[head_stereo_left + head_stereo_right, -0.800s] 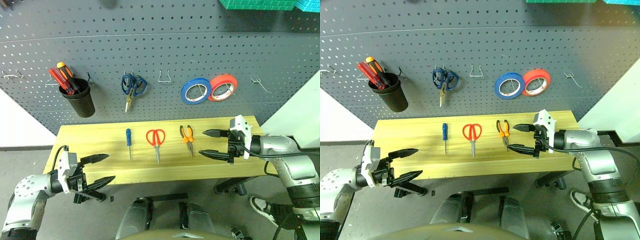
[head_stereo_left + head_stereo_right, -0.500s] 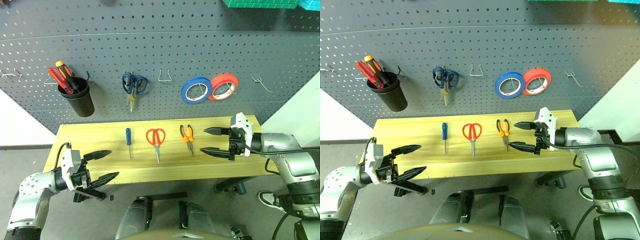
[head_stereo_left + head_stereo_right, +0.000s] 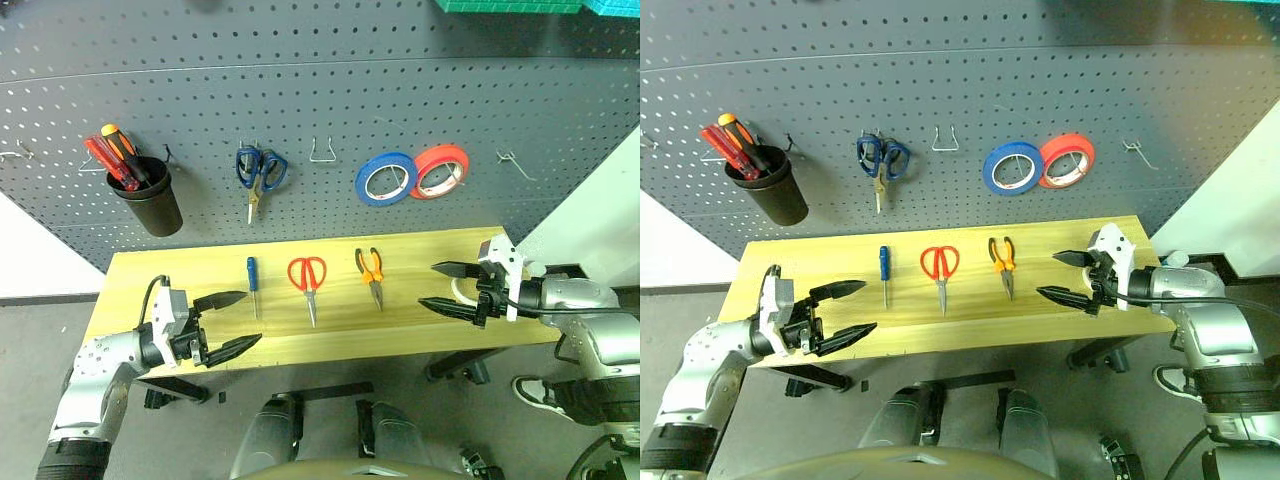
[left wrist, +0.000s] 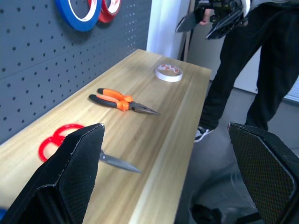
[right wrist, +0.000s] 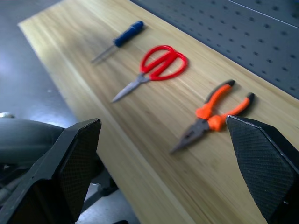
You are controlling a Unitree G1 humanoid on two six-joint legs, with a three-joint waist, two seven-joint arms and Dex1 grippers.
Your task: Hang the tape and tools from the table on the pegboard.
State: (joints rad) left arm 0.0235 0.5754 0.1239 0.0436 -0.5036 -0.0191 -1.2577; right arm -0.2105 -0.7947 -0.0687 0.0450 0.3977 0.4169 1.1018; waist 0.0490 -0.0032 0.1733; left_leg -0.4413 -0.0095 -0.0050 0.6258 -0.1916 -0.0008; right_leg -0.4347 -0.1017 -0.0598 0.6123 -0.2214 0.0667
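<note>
Whitish ring-shaped tape roll [image 4: 168,72] sits near the light wooden table's [image 3: 200,265] right edge; our wide-open right gripper [image 3: 447,287] risks nudging it off.

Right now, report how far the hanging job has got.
Nothing looks done: the blue-handled screwdriver, red-handled scissors, orange-handled pliers and whitish tape roll all lie on the light wooden table, none on the dark grey pegboard. Nothing is in hand: the left gripper and right gripper hang open and empty. All four items are left to hang.
</note>
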